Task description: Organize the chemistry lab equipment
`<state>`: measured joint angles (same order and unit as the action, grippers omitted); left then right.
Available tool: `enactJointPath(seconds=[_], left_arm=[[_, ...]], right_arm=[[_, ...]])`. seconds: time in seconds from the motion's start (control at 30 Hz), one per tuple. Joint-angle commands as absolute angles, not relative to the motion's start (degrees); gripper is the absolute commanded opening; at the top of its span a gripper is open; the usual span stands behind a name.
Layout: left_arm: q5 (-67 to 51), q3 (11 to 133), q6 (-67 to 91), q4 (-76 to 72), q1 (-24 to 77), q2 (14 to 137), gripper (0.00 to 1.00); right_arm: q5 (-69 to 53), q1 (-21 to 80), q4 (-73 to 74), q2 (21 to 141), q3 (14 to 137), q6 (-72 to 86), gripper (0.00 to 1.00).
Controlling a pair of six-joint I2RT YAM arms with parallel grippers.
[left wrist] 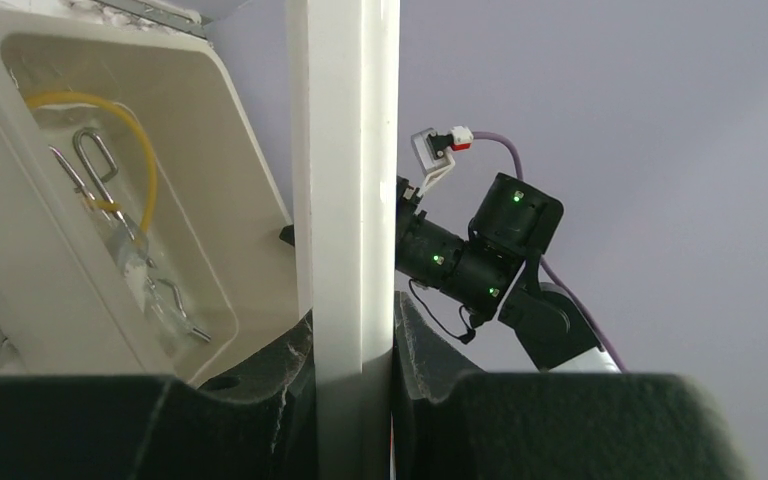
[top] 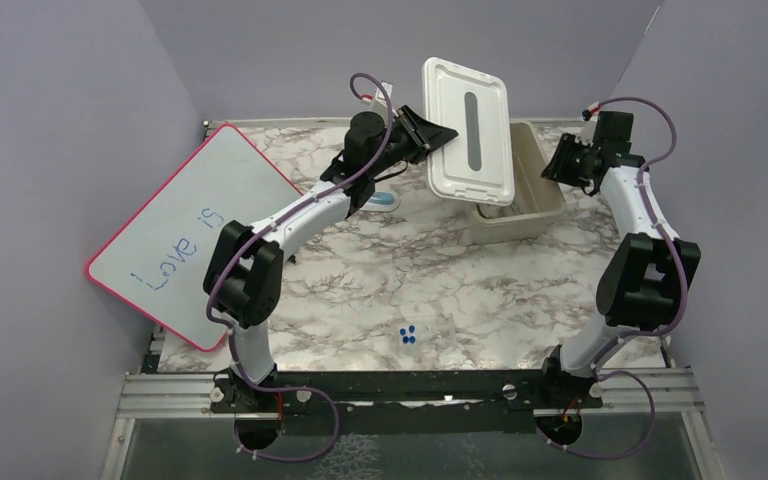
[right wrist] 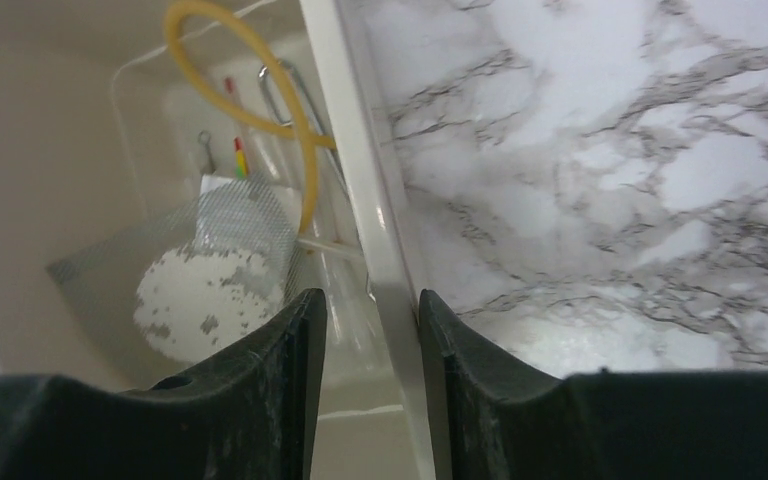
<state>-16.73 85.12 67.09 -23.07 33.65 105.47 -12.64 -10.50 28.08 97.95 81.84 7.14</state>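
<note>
My left gripper (top: pixel 430 135) (left wrist: pixel 352 315) is shut on the edge of a white lid (top: pixel 468 130) (left wrist: pixel 345 180), held tilted above the open beige bin (top: pixel 530 205) (left wrist: pixel 230 170) (right wrist: pixel 360 170). Inside the bin lie amber rubber tubing (left wrist: pixel 145 160) (right wrist: pixel 300 150), metal forceps (left wrist: pixel 95 160) (right wrist: pixel 285 90), a thin coloured stick (right wrist: pixel 241 160), a wire gauze square (right wrist: pixel 210 280) and clear pieces (left wrist: pixel 150 290). My right gripper (top: pixel 560 165) (right wrist: pixel 372 300) straddles the bin's right wall. Its outer finger touches the wall; a gap remains at the inner finger.
A pink-framed whiteboard (top: pixel 190 230) leans at the left. A small blue item (top: pixel 407 334) lies near the table's front, and a pale blue object (top: pixel 388 200) sits behind the left arm. Purple walls enclose the marble table (top: pixel 380 290).
</note>
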Motion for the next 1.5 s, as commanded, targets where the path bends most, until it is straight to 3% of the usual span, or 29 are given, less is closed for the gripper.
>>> enactJointPath(seconds=[0.0,0.1,0.37,1.07,1.33,1.47], left_arm=[[-15.7,87.6,68.2,-27.0,34.5,106.5,0.00],[-15.8,87.7,69.1,-27.0,34.7,107.5,0.00],[-15.8,89.8,70.8,-27.2,36.3,110.6,0.00],[-9.5,100.1,77.5,-31.1,41.0,123.5,0.00],[-6.7,97.3,75.6,-31.0,41.0,123.8,0.00],[-7.8,97.5,74.5,-31.0,41.0,124.1,0.05]], right_arm=[[-23.5,-10.2,30.7,96.0,80.7,9.3,0.41],[-25.1,-10.3,30.7,94.8,79.8,10.6,0.38],[-12.2,-10.3,27.6,87.6,78.2,17.4,0.54],[-8.5,-10.3,25.6,81.2,73.4,20.3,0.55],[-10.9,-10.2,24.9,83.0,72.5,17.7,0.38],[-12.2,-10.3,24.8,84.1,71.9,15.6,0.37]])
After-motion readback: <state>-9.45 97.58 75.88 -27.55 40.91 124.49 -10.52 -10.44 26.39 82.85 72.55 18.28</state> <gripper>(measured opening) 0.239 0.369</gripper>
